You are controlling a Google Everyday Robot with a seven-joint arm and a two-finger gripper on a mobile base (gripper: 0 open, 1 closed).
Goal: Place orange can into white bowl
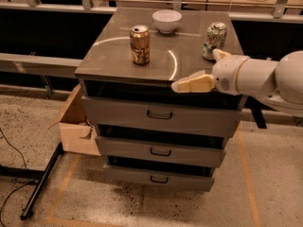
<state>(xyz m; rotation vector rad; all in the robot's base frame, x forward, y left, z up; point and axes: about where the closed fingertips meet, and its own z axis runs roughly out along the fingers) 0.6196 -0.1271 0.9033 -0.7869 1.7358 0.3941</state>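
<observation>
- We see the gripper [196, 72] at the front right of the drawer cabinet [113, 56], over the front edge of its top; the white arm comes in from the right.
- Its two beige fingers [194, 83] stand spread apart; one reaches left along the front edge and the other shows as a short tip just beside the white and green can [215, 41]; nothing is held between them.
- The orange can [140, 44] stands upright on the left-centre of the top; it is well apart from the gripper and touches nothing else.
- The white bowl [166, 21] sits upright near the back edge, behind the orange can and a little to its right; the two are near but apart; we cannot see anything inside the bowl.
- The white and green can stands upright on the right side of the top.
- An open cardboard box [75, 122] rests on the floor against the left of the cabinet.
</observation>
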